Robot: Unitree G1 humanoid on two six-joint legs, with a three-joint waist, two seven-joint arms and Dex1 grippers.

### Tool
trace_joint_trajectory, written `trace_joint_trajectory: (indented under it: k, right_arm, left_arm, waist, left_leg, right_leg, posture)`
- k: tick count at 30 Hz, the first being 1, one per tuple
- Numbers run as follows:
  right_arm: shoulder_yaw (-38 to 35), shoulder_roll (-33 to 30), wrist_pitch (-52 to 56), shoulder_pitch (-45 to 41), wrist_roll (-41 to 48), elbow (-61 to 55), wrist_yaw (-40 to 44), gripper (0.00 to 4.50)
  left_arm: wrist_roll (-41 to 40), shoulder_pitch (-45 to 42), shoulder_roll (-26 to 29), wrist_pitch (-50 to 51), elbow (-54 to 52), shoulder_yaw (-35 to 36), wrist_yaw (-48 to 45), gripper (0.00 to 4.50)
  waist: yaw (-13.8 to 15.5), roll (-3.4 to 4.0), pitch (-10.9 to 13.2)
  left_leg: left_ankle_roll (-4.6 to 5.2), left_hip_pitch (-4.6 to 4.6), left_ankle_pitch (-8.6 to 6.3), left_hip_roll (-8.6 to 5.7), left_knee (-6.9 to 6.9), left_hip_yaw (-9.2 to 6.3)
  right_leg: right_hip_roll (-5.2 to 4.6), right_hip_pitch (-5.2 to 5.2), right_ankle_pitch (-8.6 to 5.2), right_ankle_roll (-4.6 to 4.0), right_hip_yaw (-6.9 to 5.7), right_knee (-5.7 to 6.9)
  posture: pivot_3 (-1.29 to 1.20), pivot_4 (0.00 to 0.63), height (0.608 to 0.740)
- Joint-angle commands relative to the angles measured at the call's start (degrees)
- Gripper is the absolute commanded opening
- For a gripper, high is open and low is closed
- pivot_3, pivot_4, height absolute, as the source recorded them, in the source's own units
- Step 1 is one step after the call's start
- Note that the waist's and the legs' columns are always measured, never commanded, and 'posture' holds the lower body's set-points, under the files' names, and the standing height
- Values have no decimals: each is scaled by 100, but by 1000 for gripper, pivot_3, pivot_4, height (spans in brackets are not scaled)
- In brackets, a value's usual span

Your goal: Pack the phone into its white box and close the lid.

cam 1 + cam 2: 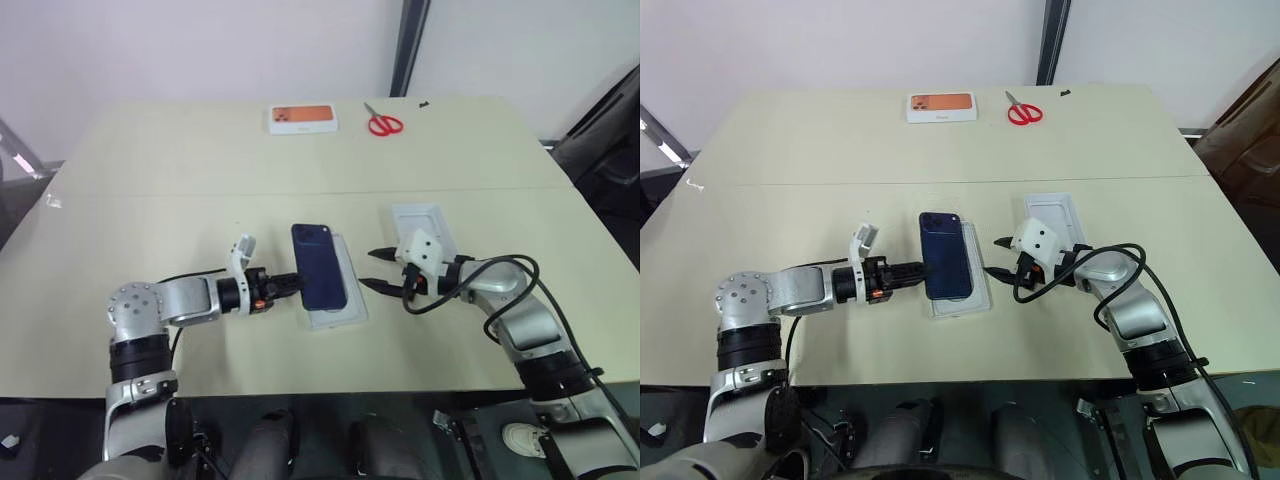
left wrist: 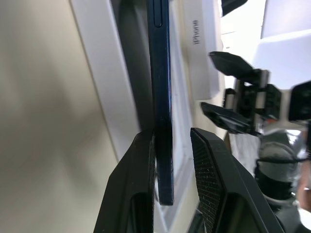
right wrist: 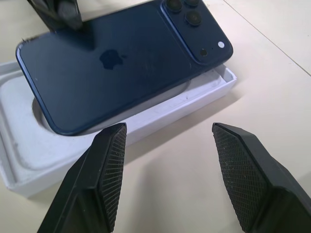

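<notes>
The surface [image 1: 200, 170] carries the white box [image 1: 345, 310], which lies between the two end effectors. The phone [image 1: 318, 265] rests tilted across the box, camera bump up, one long edge gripped by the left end effector [image 1: 292, 283]. The right end effector [image 1: 376, 270], just beside the box's other side, is spread and grasps nothing.

**Navy, white, orange and red on beige**

The phone [image 1: 319, 266] is dark navy with a glossy back. The box [image 1: 345, 310] under it is plain white. At twelve o'clock on the beige surface [image 1: 150, 180] lies a white box with an orange picture [image 1: 302, 118]; beside it, red-handled scissors [image 1: 383, 122]. Both claws have black fingers [image 3: 109, 165], cross-hatched on the pads.
</notes>
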Motion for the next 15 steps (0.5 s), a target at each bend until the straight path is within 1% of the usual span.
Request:
trace_joint_trajectory:
  k: [1, 2, 9, 15]
  right_arm:
    - [-37, 8, -35, -57, 25, -219, -4, 2961]
    - [-39, 1, -34, -56, 26, -223, -1, 2961]
    - [-29, 1, -34, -24, 20, -238, -9, 2961]
    - [-26, -9, -35, 12, 18, -253, -6, 2961]
  left_arm:
    - [110, 43, 11, -62, -171, -56, -63, 344]
    - [127, 49, 18, -69, -176, -66, -104, 57]
    - [8, -3, -26, -82, -48, 112, -131, 57]
    - [-754, -145, -82, 20, 325, 511, 103, 57]
  waist:
    - [-4, 0, 0]
    - [-2, 0, 0]
    - [-3, 1, -1]
    - [-7, 1, -1]
  left_leg:
    - [0, 0, 0, 0, 0, 0]
    - [0, 0, 0, 0, -1, 0]
    - [0, 1, 0, 0, 0, 0]
    - [0, -1, 0, 0, 0, 0]
  right_leg:
    - [0, 0, 0, 0, 0, 0]
    - [0, -1, 0, 0, 0, 0]
    - [0, 1, 0, 0, 0, 0]
    - [0, -3, 0, 0, 0, 0]
  posture:
    - [0, 150, 734]
    - [0, 150, 734]
    - [0, 150, 734]
    - [0, 150, 734]
